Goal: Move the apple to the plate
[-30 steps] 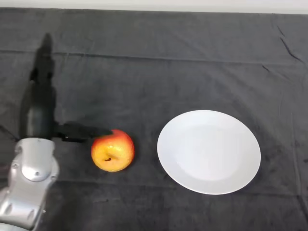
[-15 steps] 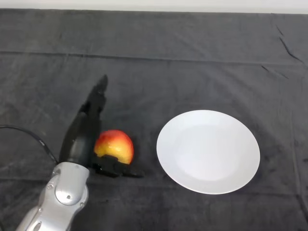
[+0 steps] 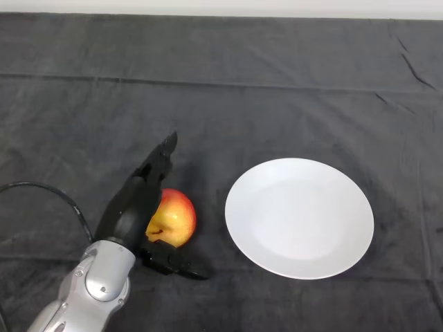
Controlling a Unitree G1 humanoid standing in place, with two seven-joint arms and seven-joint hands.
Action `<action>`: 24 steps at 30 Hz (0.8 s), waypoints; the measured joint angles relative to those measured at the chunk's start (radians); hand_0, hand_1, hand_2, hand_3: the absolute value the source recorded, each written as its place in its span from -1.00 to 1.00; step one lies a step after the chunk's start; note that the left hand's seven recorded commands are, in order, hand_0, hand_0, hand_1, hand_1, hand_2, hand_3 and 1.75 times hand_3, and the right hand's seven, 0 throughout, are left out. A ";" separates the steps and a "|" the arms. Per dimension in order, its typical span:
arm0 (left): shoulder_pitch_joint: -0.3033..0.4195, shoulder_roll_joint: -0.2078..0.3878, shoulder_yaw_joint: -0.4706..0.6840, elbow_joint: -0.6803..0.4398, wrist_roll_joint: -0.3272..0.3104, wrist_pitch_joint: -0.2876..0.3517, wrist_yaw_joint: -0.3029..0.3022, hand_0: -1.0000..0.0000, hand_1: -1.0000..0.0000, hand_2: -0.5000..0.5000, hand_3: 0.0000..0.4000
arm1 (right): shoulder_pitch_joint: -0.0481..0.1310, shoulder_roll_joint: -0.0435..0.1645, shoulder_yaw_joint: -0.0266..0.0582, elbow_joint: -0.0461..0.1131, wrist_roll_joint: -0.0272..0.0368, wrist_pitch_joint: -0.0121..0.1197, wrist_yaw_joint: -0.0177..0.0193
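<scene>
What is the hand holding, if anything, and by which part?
The hand cups the apple from its left side, fingers along the far edge, thumb below the near edge; a firm hold is not certain.

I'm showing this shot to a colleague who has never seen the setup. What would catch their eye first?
Most likely the round white plate, bright against the dark cloth-covered table, right of centre. Next, the red-and-yellow apple just left of the plate, lying apart from it. The black left hand on its silver-grey arm cups the apple, fingers along its left side and thumb below it.
</scene>
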 measured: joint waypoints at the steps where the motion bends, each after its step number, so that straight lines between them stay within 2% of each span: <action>1: 0.000 0.000 0.000 0.000 0.002 0.000 0.000 -1.00 -1.00 0.00 1.00 | 0.000 0.000 0.0000 0.000 0.0000 0.000 0.0000; 24: -0.003 0.000 0.034 0.001 0.035 -0.003 0.029 -1.00 -1.00 0.00 1.00 | 0.000 0.000 0.0000 0.000 0.0000 0.000 -0.0001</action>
